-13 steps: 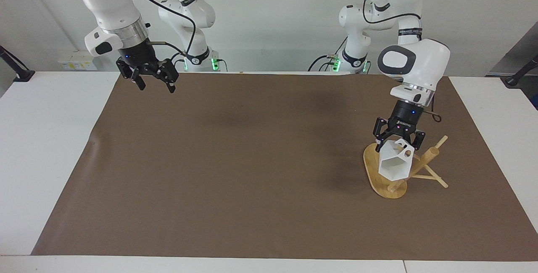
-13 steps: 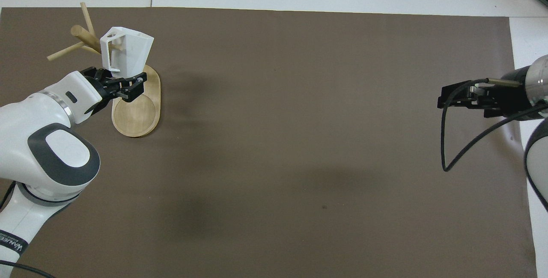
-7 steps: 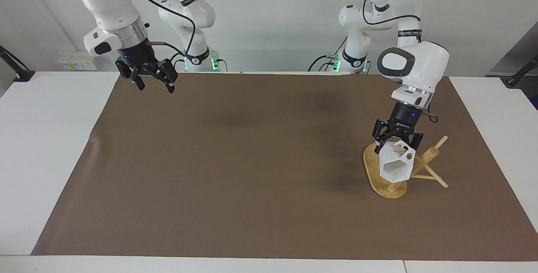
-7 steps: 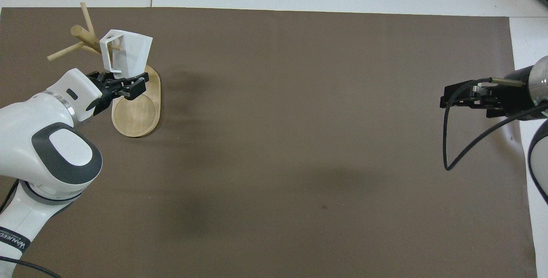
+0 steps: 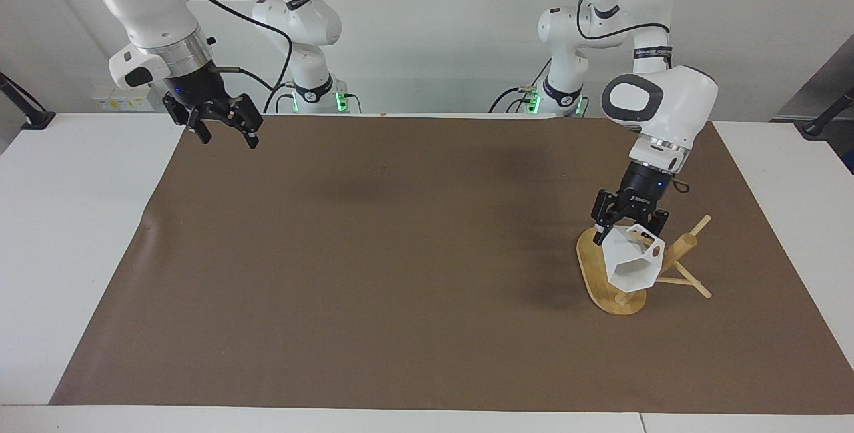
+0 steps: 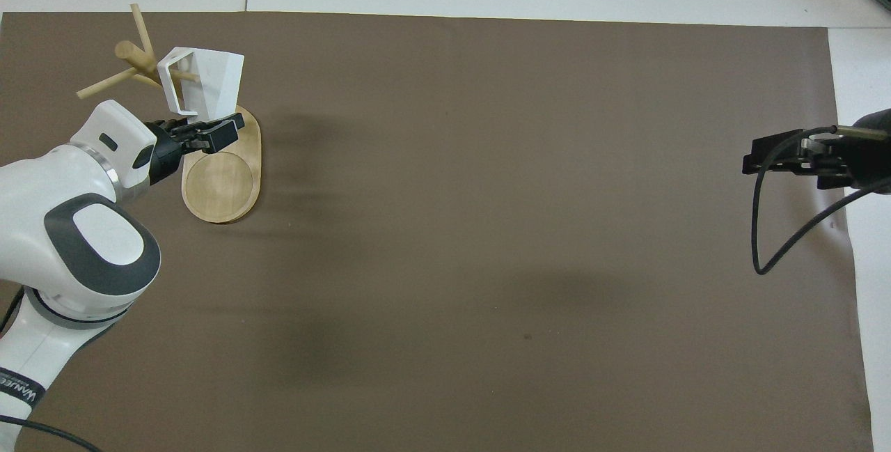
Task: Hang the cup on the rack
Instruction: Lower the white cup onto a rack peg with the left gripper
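The white faceted cup (image 5: 630,263) (image 6: 209,79) hangs tilted over the bamboo rack (image 5: 682,246) (image 6: 223,187), its open mouth turned away from the robots. One thin peg shows through the handle's opening. My left gripper (image 5: 627,226) (image 6: 198,125) is shut on the cup's bottom end, above the rack's oval base. My right gripper (image 5: 223,138) (image 6: 750,159) hangs open and holds nothing, over the mat's edge at the right arm's end of the table.
A brown mat (image 5: 400,273) covers most of the white table (image 5: 73,219). The rack stands on it toward the left arm's end. A black cable (image 6: 766,229) loops down from the right wrist.
The left gripper has barely moved the cup by the rack's post, and a peg still shows through the handle. The right arm has drawn back toward its own end of the table.
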You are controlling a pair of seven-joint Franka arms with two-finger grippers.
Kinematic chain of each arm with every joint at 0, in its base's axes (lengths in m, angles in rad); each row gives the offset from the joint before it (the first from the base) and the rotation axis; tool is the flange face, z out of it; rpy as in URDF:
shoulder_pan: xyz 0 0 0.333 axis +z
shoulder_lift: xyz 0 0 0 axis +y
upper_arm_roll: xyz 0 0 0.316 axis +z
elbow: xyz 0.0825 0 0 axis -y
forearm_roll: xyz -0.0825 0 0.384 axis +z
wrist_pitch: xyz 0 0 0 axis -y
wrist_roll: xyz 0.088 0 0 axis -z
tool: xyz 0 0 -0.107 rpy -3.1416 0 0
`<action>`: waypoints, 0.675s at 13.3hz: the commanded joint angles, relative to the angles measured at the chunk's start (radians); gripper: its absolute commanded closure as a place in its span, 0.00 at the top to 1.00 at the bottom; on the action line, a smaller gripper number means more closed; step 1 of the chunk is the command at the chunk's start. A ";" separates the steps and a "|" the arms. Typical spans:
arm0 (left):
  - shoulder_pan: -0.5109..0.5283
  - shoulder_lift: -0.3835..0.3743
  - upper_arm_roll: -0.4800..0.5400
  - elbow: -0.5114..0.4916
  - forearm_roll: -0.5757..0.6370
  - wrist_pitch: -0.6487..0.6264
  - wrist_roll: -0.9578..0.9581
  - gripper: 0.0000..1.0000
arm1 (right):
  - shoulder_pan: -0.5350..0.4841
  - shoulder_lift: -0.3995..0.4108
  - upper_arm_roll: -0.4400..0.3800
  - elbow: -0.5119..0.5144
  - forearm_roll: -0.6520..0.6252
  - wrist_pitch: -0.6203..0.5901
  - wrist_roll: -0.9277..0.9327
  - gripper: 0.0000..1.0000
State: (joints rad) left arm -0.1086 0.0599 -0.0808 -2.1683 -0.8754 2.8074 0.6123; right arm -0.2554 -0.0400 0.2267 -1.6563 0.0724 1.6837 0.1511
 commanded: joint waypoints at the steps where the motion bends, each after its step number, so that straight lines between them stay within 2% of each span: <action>1: 0.012 0.005 0.001 0.019 -0.002 -0.064 -0.077 0.00 | -0.010 -0.015 -0.029 -0.025 -0.020 0.025 -0.056 1.00; 5: 0.015 0.001 0.001 0.021 -0.002 -0.075 -0.124 0.00 | 0.001 -0.020 -0.053 -0.053 -0.141 0.048 -0.194 1.00; 9: 0.038 0.001 0.001 0.027 -0.002 -0.094 -0.124 0.00 | 0.002 -0.024 -0.053 -0.056 -0.129 0.030 -0.186 1.00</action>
State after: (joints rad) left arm -0.0903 0.0603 -0.0784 -2.1559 -0.8753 2.7496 0.4976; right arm -0.2538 -0.0404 0.1731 -1.6825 -0.0488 1.7071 -0.0211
